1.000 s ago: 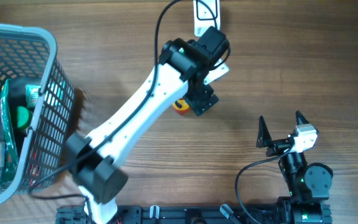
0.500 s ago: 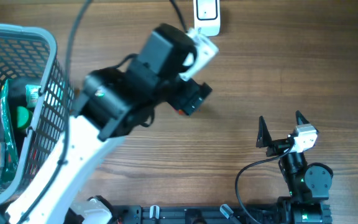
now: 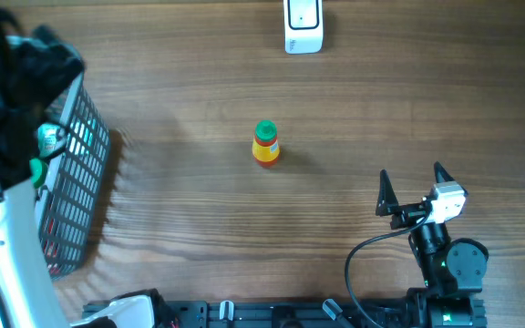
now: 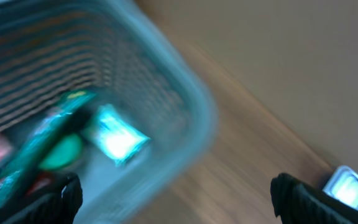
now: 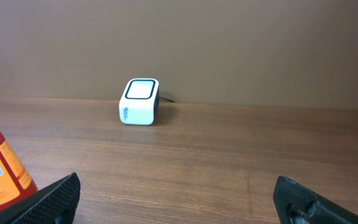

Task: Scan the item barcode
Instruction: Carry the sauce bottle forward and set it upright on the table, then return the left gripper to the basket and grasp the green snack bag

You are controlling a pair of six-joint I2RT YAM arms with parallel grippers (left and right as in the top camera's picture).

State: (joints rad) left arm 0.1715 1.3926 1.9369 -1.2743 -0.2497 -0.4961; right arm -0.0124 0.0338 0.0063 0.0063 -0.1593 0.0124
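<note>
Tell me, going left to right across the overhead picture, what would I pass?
A mesh basket → small bottle with a green cap → white scanner box at the far edge → the robot's right hand, open.

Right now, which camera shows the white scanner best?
Right wrist view: the scanner stands whole and sharp, front and top showing. Overhead crops it at the frame's top edge; left wrist shows only a blurred piece, bottom right.
</note>
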